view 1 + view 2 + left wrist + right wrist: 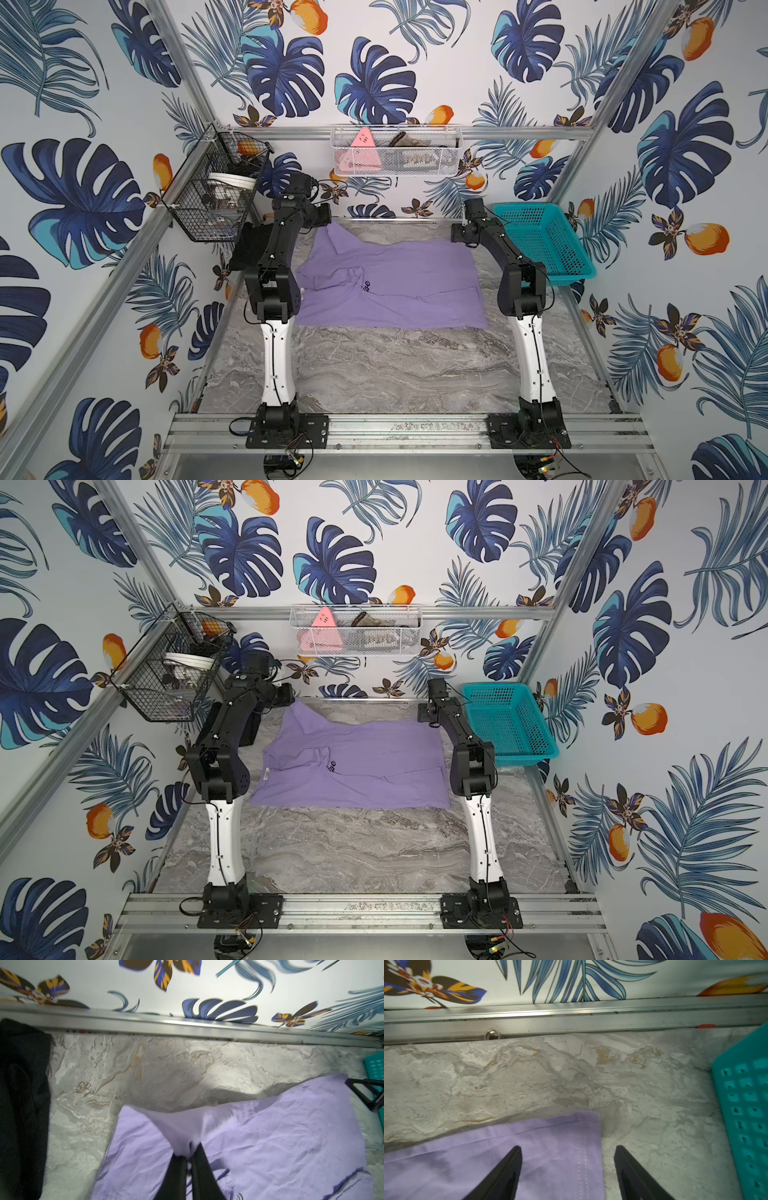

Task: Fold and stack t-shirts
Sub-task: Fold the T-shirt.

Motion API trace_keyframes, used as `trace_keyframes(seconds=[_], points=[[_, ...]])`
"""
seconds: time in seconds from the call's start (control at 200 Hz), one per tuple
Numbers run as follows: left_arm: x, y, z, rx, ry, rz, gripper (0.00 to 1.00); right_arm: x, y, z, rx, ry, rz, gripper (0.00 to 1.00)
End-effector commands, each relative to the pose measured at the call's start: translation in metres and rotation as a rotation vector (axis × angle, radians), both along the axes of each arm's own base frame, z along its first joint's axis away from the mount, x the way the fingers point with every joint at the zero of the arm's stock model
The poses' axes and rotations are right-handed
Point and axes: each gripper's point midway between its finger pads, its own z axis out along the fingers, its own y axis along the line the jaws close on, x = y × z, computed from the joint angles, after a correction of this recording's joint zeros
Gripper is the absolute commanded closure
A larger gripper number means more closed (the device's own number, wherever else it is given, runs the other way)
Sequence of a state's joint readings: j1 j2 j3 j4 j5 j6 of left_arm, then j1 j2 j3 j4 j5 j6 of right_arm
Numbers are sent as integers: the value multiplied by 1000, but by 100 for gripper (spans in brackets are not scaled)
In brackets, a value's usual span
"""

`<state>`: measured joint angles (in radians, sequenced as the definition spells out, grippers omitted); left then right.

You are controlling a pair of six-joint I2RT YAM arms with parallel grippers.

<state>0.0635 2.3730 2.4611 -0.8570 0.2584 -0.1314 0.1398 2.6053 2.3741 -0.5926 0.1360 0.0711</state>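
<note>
One basket (415, 165) holds pink triangle (362, 139); left hand (188, 1155) pinches shirt (415, 286), right hand (568, 1149) gapes empty.

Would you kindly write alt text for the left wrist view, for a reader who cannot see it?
The left gripper is shut on a pinched fold of the lavender shirt, which rises in a peak from the marble table. A black shirt lies apart from it, and a corner of the teal basket shows.

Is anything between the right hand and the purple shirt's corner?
Nothing visible. The open right hand hangs at the purple shirt, by its hemmed corner; the teal basket sits off to the side, clear of both.
</note>
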Motion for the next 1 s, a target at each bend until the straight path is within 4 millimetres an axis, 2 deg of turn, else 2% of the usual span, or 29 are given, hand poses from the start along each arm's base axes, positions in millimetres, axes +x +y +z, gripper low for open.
trace_keyframes(seconds=[0.0,0.26,0.59,0.66,0.746,0.856,0.991], points=[[6,-5,22,-14,-65,-3,88,-2,-7,-5,22,20,-10,26],[-3,-15,19,4,-44,-22,88,2,-8,-14,45,28,-9,25],[-12,-13,32,37,-53,-23,88,12,-12,-29,75,26,-14,26],[-14,-13,31,44,-48,-24,89,12,-11,-33,84,31,-5,39],[-16,-12,29,51,-41,-22,89,13,-11,-38,87,35,4,67],[-18,-13,30,61,-38,-27,89,15,-9,-42,95,37,17,99],[-20,-11,27,75,-29,-23,89,16,-7,-38,101,28,28,100]])
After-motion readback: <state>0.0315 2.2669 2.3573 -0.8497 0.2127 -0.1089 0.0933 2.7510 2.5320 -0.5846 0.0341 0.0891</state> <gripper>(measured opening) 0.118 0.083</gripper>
